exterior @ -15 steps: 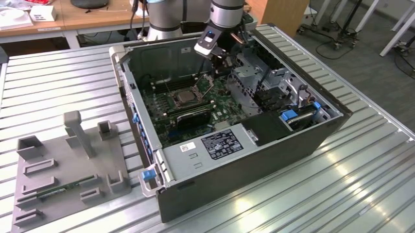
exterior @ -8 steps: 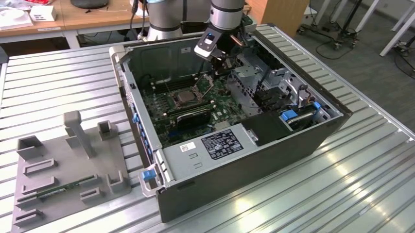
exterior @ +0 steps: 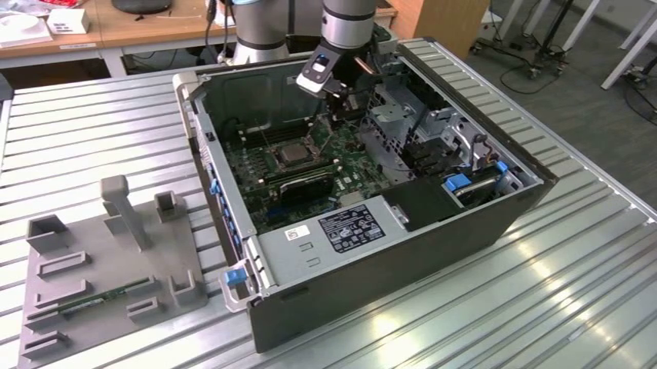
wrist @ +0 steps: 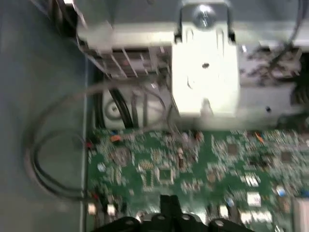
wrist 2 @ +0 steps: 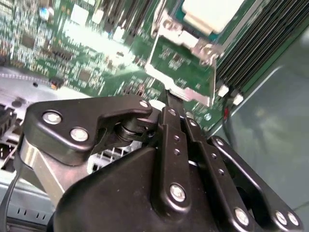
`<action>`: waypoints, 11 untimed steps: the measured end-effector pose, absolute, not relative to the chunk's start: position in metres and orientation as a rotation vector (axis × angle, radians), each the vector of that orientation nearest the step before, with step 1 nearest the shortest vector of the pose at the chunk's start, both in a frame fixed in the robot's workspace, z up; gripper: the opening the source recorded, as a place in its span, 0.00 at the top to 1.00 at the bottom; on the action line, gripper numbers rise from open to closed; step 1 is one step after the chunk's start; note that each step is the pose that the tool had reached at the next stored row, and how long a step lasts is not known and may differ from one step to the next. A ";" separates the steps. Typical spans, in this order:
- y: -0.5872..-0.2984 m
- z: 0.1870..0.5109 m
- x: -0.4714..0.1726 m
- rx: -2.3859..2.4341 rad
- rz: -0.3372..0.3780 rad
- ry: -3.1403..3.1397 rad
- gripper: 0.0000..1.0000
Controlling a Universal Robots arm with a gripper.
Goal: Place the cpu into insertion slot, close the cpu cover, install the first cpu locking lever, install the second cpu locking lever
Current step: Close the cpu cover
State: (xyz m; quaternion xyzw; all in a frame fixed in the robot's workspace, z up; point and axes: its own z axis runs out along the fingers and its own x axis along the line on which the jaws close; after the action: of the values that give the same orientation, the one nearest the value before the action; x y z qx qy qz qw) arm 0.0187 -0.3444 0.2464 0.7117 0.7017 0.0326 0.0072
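An open computer case (exterior: 411, 254) lies on the slatted metal table, with the green motherboard (exterior: 308, 184) inside. The cpu (exterior: 291, 154), pale and silvery (wrist 2: 212, 12), sits in the insertion slot (exterior: 276, 160). The cpu cover (wrist 2: 182, 92), a silvery frame with a square window, stands swung open from the slot, and green board shows through its window. My gripper (exterior: 344, 115) hangs inside the case, on the exterior view's right of the slot. In the second wrist view its black fingers (wrist 2: 169, 135) are shut, and the gripper's tip (wrist 2: 170, 99) is at the cover's free edge. The first wrist view has the gripper (wrist: 166, 205) over the board.
Long black memory slots (wrist 2: 256, 43) run beside the socket. A metal drive cage (exterior: 401, 123) and the case walls crowd the arm. Loose cables (wrist: 48, 159) lie by the board's edge. A grey fixture tray (exterior: 103, 269) lies on the exterior view's left of the case.
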 end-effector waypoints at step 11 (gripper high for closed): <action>-0.344 0.246 -0.027 2.228 0.112 2.191 0.89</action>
State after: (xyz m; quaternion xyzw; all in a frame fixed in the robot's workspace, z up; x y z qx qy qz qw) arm -0.0274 -0.3443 0.2459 0.7125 0.7007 0.0359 0.0072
